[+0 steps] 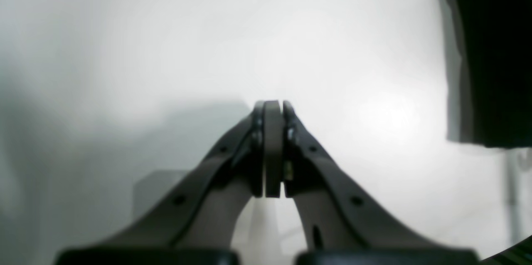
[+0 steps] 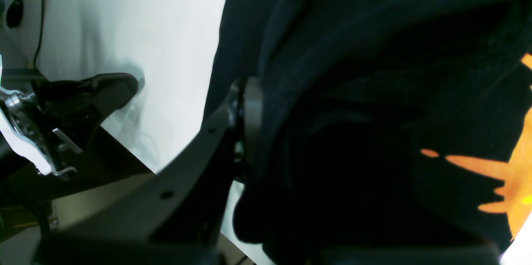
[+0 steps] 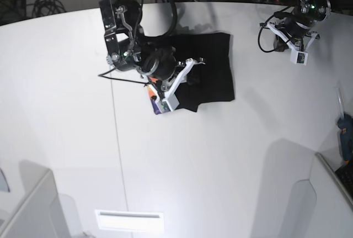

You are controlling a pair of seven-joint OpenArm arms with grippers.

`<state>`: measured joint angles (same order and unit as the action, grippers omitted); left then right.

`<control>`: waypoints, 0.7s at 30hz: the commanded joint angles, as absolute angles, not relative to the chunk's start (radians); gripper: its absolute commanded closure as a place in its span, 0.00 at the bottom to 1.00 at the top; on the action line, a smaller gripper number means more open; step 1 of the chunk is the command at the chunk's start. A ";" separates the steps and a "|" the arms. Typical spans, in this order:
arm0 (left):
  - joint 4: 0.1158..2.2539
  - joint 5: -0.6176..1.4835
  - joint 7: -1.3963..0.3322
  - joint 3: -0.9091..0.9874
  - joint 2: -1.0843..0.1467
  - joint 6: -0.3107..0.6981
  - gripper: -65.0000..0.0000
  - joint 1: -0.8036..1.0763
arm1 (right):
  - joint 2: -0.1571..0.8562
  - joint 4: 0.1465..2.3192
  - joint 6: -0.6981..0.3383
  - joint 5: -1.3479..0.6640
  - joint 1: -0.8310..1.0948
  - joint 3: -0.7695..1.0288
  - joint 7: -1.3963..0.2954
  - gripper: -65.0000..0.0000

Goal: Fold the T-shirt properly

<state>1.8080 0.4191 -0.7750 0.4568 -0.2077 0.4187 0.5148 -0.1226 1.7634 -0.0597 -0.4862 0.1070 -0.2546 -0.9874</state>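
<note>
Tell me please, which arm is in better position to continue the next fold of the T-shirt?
The right. Its end effector is closed on a bunch of the T-shirt, over the cloth. The left end effector is shut on nothing and sits away from the shirt, at the far table edge.

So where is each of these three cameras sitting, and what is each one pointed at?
Left wrist: on the left arm, looking along its shut left gripper at the white table; T-shirt at the edge.
Right wrist: on the right arm, close on the right gripper pinching black cloth with an orange print.
Base: overhead, looking down at the table, both arms, the shirt.
Shared: all three show the T-shirt.
</note>
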 commanded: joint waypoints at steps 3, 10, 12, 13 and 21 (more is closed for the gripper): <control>1.821 0.427 -0.760 0.461 -0.217 0.420 1.00 0.516 | -0.136 1.779 -0.061 -0.504 0.084 -0.254 -0.970 1.00; 1.821 0.427 -0.760 0.450 -0.216 0.420 1.00 0.509 | -0.140 1.779 -0.061 -0.504 0.085 -0.254 -0.938 1.00; 1.821 0.427 -0.760 0.449 -0.214 0.420 1.00 0.506 | -0.140 1.779 -0.061 -0.507 0.088 -0.268 -0.937 1.00; 1.821 0.427 -0.760 0.446 -0.213 0.420 1.00 0.503 | -0.140 1.779 -0.061 -0.519 0.088 -0.291 -0.937 1.00; 1.819 0.427 -0.760 0.420 -0.213 0.420 1.00 0.489 | -0.134 1.771 0.054 -0.555 0.077 -0.364 -0.889 1.00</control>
